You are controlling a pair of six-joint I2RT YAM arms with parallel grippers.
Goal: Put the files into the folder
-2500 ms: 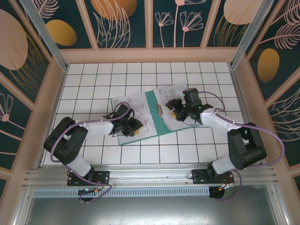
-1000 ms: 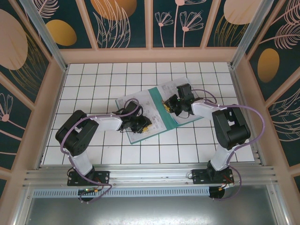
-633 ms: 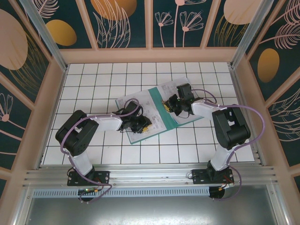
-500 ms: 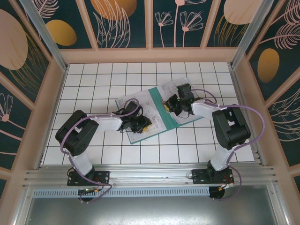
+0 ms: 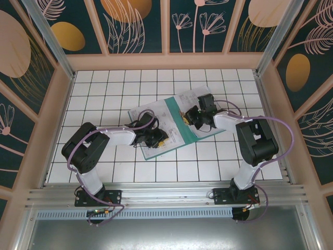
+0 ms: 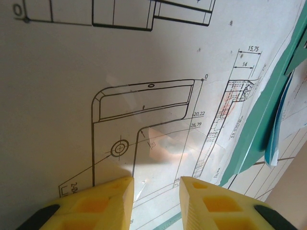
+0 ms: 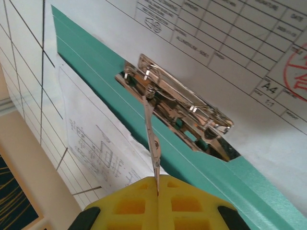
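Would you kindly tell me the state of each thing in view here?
Folder: open, lying flat.
Clip: its lever is lifted.
Sheets: flat on the open folder.
Left hand: open, fingers down on a sheet.
Right hand: shut on the lever.

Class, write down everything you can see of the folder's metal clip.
The metal clip is shiny silver, with small springs and a long hinged body lying along the spine of the teal folder, beside a printed white sheet. Its thin lever stands raised, the tip pinched between the shut yellow fingers of the right gripper.
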